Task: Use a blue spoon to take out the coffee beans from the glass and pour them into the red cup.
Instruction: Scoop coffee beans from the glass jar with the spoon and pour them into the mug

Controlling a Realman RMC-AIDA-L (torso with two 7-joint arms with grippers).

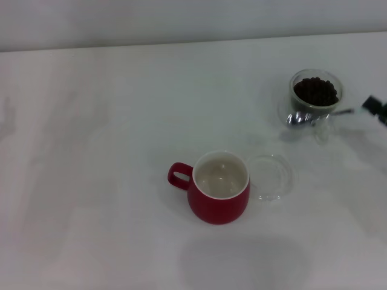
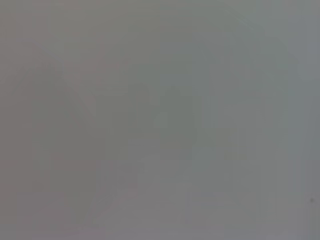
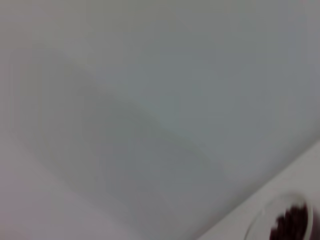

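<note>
Spoon (image 1: 314,116) beside glass (image 1: 315,95)

I can read no text, label, brand, number or sign anywhere. The red cup (image 1: 219,196) at lower centre of my head view is plain glossy red, the glass (image 1: 315,95) at upper right is clear and unmarked, and the white desk (image 1: 91,151) carries no print. My left wrist view shows only blank pale surface, and my right one also shows part of the glass.

A bare test bench — plain white table (image 1: 91,181) against a blank white wall (image 1: 181,18).
</note>
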